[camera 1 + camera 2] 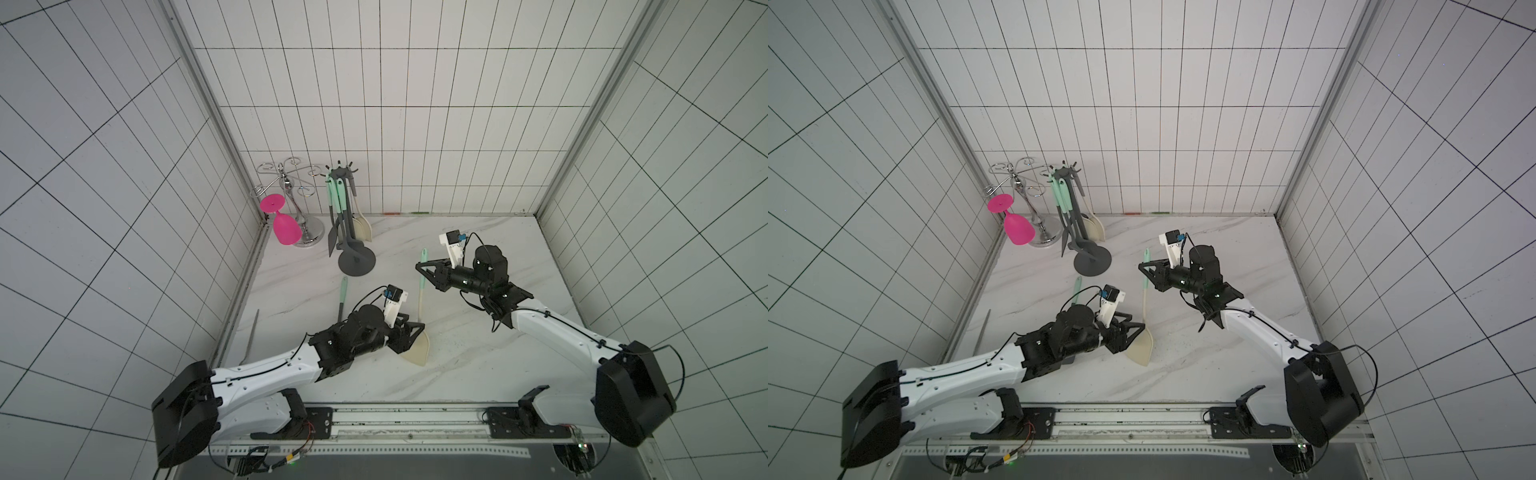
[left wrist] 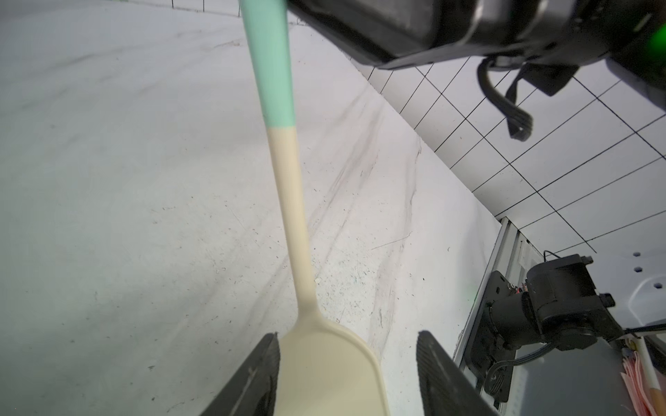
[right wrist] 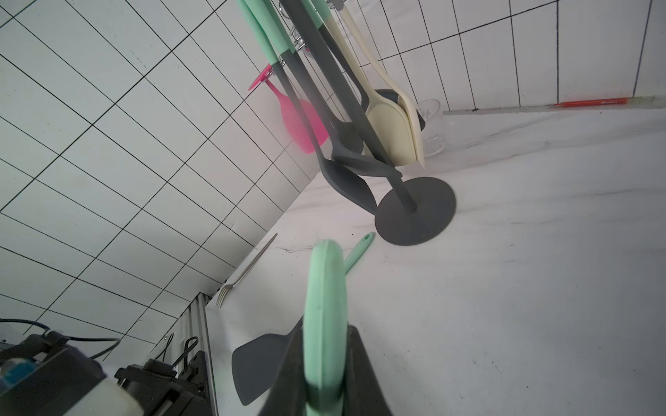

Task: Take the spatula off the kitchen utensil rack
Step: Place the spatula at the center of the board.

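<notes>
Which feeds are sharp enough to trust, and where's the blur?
Right wrist view: the spatula handle at the lens is soft, the kitchen utensil rack base sharp. Left wrist view: blade soft close up. Both top views: crisp, evenly lit.

Lab cell; tiled walls (image 1: 374, 124), marble tabletop (image 1: 457, 374)

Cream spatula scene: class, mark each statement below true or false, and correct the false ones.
1. The cream spatula is off the kitchen utensil rack. True.
2. The right gripper has its fingers shut on the mint handle. True.
3. The left gripper clamps the blade tightly. False: its fingers stand apart around the blade.
4. The pink glass stands upright. False: it hangs bowl-down from the chrome holder.
5. The rack is bare. False: other utensils hang on it.
6. A fork lies on the table. True.
</notes>
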Available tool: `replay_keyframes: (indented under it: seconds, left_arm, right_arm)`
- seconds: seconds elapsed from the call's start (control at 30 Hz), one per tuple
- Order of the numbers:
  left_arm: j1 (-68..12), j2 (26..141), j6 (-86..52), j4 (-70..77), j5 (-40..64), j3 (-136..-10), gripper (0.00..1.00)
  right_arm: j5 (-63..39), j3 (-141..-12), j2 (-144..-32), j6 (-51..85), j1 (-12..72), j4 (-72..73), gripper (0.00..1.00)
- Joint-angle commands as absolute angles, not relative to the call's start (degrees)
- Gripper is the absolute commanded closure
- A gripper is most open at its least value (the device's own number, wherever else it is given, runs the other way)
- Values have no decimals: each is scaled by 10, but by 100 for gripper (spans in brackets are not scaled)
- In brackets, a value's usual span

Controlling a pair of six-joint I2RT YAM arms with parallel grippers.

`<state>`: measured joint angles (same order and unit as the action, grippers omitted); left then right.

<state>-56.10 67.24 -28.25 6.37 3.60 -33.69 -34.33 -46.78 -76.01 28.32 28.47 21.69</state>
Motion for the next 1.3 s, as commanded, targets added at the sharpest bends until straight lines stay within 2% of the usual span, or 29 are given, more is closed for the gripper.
replay_keyframes:
  seconds: [0.0,0.13,0.23,0.33,0.5,0.6,0.67,0.77,0.97,1.13,1.27]
  left_arm:
    - [-562,705,-321,115,39,-365,43]
    - [-560,735,-342,88,-15,-386,45]
    - [-549,749,-342,93,-4,-388,47]
    - [-539,754,-346,105,26,-390,62]
    - [-539,736,-338,125,64,-382,80]
    - [-538,721,-335,113,65,-380,100]
    - [-538,707,-328,97,57,-380,100]
    - [-535,687,-321,47,26,-387,100]
    - [-500,650,-326,-110,-63,-414,100]
    - [-453,640,-339,-154,-99,-405,100]
    - [-434,671,-359,-192,-109,-422,100]
  right_arm:
    - [-371,-444,-739,315,279,271,100]
    - [-366,-436,-712,303,279,245,100]
    - [-354,-431,-690,291,279,219,100]
    - [-349,-426,-679,291,279,212,100]
    - [-350,-407,-682,322,279,250,100]
    - [-348,-402,-690,336,279,263,100]
    - [-347,-405,-692,338,279,257,100]
    - [-325,-401,-683,330,279,231,80]
    - [-254,-396,-620,271,279,118,59]
    - [-162,-388,-552,230,279,21,54]
    - [-139,-371,-509,210,279,-25,52]
